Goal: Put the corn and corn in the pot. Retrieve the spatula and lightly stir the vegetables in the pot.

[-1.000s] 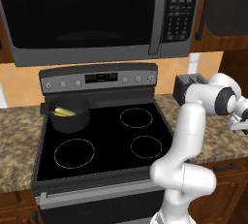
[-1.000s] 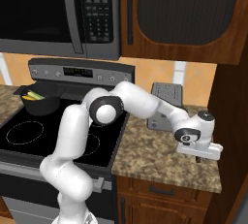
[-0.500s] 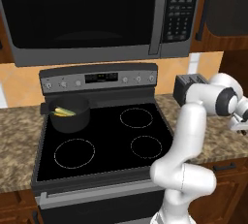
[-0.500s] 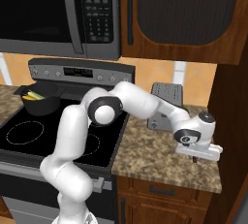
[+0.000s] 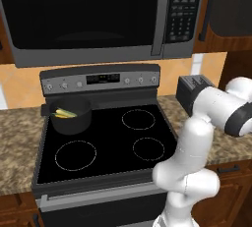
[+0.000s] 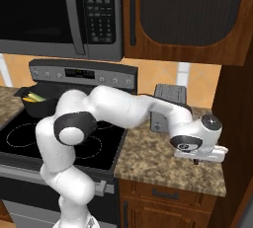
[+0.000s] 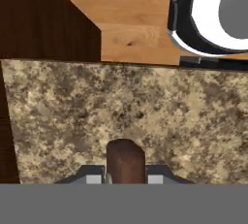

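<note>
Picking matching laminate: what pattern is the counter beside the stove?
Speckled brown-and-tan granite counter; clearest in the hand view.

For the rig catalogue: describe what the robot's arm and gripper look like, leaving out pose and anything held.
The arm is glossy white, built of rounded tubular links with dark grey, nearly black bands and a dark round cap at the joints. The wrist ends in a white rounded head with a dark band. The gripper is small, with two light grey fingers. No cables are visible.
</note>
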